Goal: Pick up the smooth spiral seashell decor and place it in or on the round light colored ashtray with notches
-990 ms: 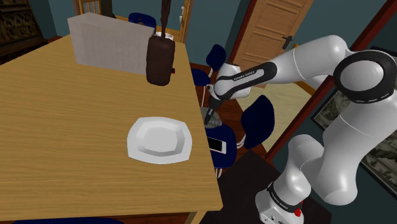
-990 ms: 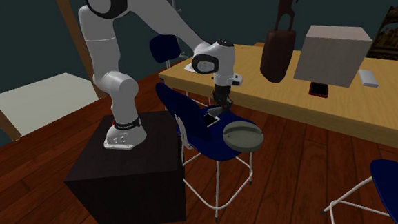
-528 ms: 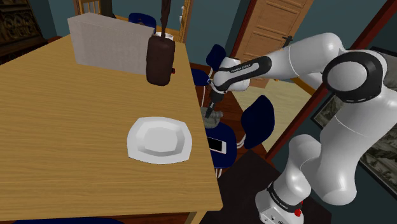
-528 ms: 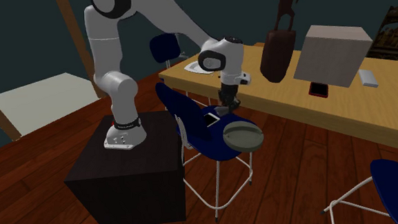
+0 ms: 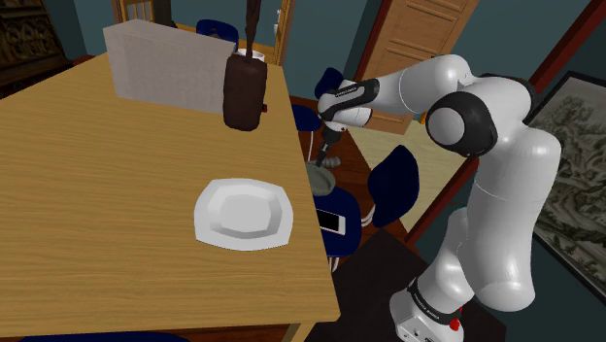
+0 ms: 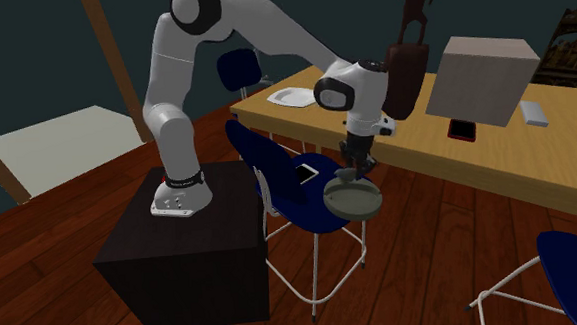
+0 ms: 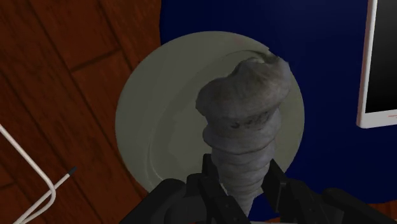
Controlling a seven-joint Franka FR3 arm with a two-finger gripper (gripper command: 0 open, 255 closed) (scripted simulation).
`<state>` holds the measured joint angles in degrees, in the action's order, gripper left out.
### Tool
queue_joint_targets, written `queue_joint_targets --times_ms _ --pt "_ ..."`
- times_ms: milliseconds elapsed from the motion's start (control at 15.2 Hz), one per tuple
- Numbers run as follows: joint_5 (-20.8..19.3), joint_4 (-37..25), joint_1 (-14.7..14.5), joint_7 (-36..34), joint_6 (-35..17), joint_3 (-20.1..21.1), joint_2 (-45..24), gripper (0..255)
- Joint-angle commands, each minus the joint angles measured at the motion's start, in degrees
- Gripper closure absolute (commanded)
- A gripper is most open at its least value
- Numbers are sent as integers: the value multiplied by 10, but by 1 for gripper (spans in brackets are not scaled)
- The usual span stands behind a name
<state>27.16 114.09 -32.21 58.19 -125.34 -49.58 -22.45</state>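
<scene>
While the fingers (image 7: 211, 182) clasp the grey spiral seashell (image 7: 248, 121) by its narrow tip, it hangs right above the pale round ashtray (image 7: 143, 127) on the blue chair (image 7: 324, 76); a second ago it hung nearer the phone (image 7: 382, 63).

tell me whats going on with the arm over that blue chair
The robot's black gripper is shut on a grey spiral seashell, held right over a round pale ashtray. The ashtray sits on the seat of a blue chair, next to a phone. The shell has not been let go yet.
</scene>
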Motion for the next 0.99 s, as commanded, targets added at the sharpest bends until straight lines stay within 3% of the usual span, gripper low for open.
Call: queue_joint_targets --times_ms 0,726,924 --pt "18 -25 25 18 9 11 -26 255" --pt "76 -13 57 58 -45 54 -83 255" --pt "76 -13 57 58 -45 54 -83 255"
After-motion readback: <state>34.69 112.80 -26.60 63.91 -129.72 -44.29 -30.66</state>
